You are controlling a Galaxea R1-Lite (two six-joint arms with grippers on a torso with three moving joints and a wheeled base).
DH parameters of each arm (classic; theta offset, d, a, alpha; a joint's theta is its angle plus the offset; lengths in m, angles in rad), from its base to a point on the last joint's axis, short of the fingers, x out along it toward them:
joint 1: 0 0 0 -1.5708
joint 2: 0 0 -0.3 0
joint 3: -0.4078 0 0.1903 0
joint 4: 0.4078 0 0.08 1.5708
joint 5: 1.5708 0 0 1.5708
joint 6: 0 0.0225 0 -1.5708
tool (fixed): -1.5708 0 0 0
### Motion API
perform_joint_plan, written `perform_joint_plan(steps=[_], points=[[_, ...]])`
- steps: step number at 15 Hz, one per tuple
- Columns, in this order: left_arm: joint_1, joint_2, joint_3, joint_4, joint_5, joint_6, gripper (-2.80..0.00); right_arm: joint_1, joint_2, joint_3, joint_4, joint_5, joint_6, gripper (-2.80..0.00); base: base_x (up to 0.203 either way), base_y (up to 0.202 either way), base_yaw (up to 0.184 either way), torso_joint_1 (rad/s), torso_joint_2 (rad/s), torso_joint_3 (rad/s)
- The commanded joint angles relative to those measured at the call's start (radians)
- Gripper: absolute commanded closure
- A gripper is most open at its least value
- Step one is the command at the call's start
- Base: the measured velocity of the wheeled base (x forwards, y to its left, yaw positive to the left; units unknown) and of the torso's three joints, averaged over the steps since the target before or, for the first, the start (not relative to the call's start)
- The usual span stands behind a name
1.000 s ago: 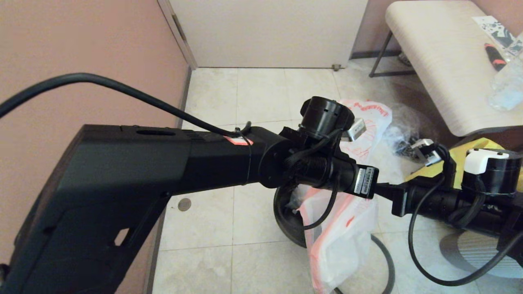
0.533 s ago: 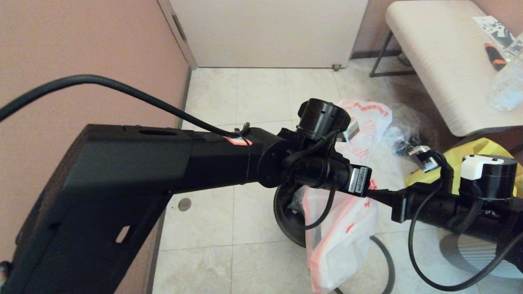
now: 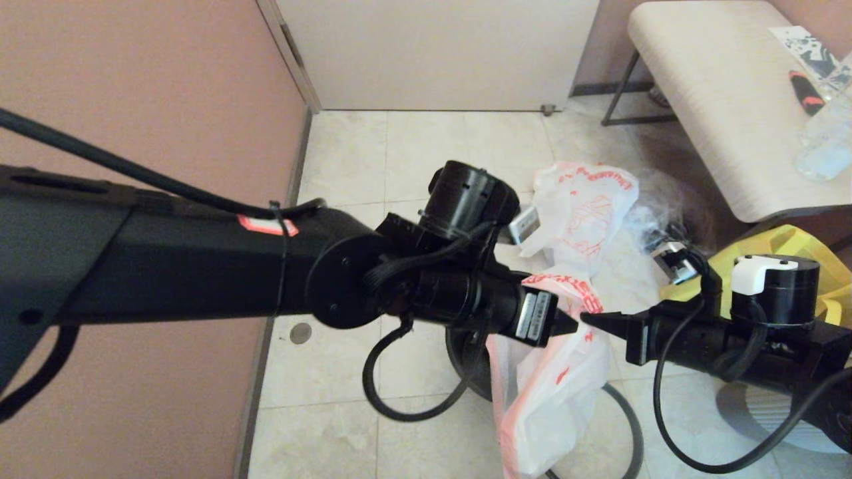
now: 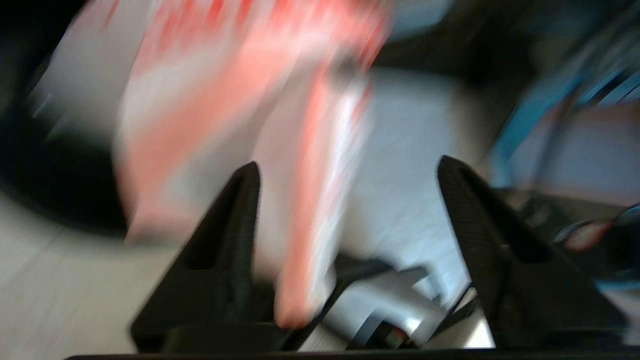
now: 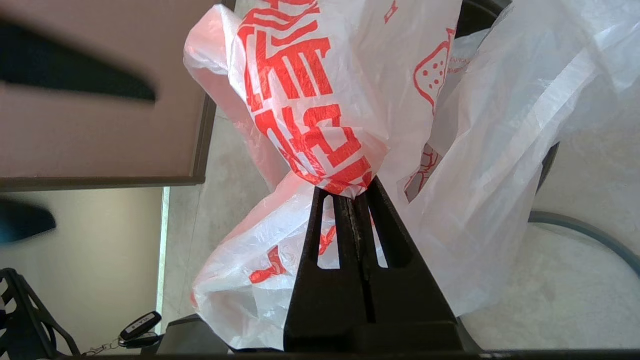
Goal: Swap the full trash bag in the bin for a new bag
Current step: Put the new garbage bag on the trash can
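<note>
The new bag [image 3: 552, 392], limp white plastic with red-orange print, hangs over the black bin [image 3: 466, 362] on the floor. My right gripper [image 3: 587, 318] is shut on a bunched fold of this bag [image 5: 320, 115], and in the right wrist view the closed fingertips [image 5: 352, 192] pinch the printed plastic. My left gripper [image 4: 350, 170] is open just left of the right one. A red-edged strip of the bag [image 4: 305, 240] lies loose between its fingers. The full trash bag [image 3: 589, 199] sits lumpy on the floor beyond the bin.
The dark-grey hoop [image 3: 629, 426] lies on the tiles right of the bin. A clear bag of dark items [image 3: 659, 226] and a yellow tote [image 3: 795, 243] are to the right, under a pale bench [image 3: 719, 100]. The pink wall [image 3: 133, 86] runs along the left.
My left arm has swung left, its wrist drawing back from the bag. The right gripper has moved left and a little down with the bag.
</note>
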Motion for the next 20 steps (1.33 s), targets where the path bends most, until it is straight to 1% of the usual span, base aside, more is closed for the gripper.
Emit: perform_joint_plan(steps=[1, 2, 3, 4, 6, 7, 8, 10, 12, 13, 16, 19, 20], points=[[0.041, -0.086, 0.256, -0.15, 0.045, 0.008, -2.8, -0.001, 0.007, -0.01, 0.005, 0.003, 0.004, 0.0, 0.0, 0.0, 0.0, 0.0, 0.0, 0.0], [0.079, -0.078, 0.361, -0.321, 0.043, 0.023, -2.8, -0.002, 0.003, -0.02, 0.017, 0.002, 0.007, 0.0, 0.0, 0.0, 0.0, 0.0, 0.0, 0.0], [0.121, -0.05, 0.428, -0.518, 0.024, 0.044, -2.8, -0.001, -0.004, -0.031, 0.034, 0.002, 0.008, 0.0, 0.0, 0.0, 0.0, 0.0, 0.0, 0.0], [0.161, 0.008, 0.471, -0.686, 0.003, 0.071, -2.8, 0.004, -0.014, -0.037, 0.044, 0.003, 0.01, 0.0, 0.0, 0.0, 0.0, 0.0, 0.0, 0.0], [0.232, 0.149, 0.509, -0.909, -0.023, 0.13, -2.8, 0.008, -0.022, -0.04, 0.054, 0.003, 0.01, 0.0, 0.0, 0.0, 0.0, 0.0, 0.0, 0.0], [0.264, 0.193, 0.515, -0.987, -0.038, 0.155, -2.8, 0.007, -0.029, -0.039, 0.054, 0.004, 0.011, 0.0, 0.0, 0.0, 0.0, 0.0, 0.0, 0.0], [0.282, 0.22, 0.506, -1.017, -0.049, 0.17, -2.8, 0.007, -0.035, -0.038, 0.054, 0.005, 0.011, 0.0, 0.0, 0.0, 0.0, 0.0, 0.0, 0.0], [0.287, 0.271, 0.452, -1.057, -0.054, 0.172, -2.8, 0.008, -0.049, -0.039, 0.059, 0.009, 0.011, 0.0, 0.0, 0.0, 0.0, 0.0, 0.0, 0.0], [0.278, 0.324, 0.403, -1.157, -0.056, 0.17, -2.8, 0.018, -0.052, -0.039, 0.063, 0.009, 0.012, 0.0, 0.0, 0.0, 0.0, 0.0, 0.0, 0.0], [0.261, 0.342, 0.389, -1.2, -0.057, 0.169, -2.8, 0.023, -0.049, -0.04, 0.063, 0.009, 0.016, 0.0, 0.0, 0.0, 0.0, 0.0, 0.0, 0.0], [0.213, 0.33, 0.428, -1.215, -0.057, 0.169, -2.8, 0.023, -0.028, -0.051, 0.061, 0.008, 0.018, 0.0, 0.0, 0.0, 0.0, 0.0, 0.0, 0.0], [0.186, 0.345, 0.411, -1.212, -0.056, 0.176, -2.8, 0.027, -0.02, -0.058, 0.061, 0.008, 0.018, 0.0, 0.0, 0.0, 0.0, 0.0, 0.0, 0.0], [0.179, 0.341, 0.407, -1.209, -0.055, 0.176, -2.7, 0.027, -0.02, -0.058, 0.061, 0.008, 0.018, 0.0, 0.0, 0.0, 0.0, 0.0, 0.0, 0.0]])
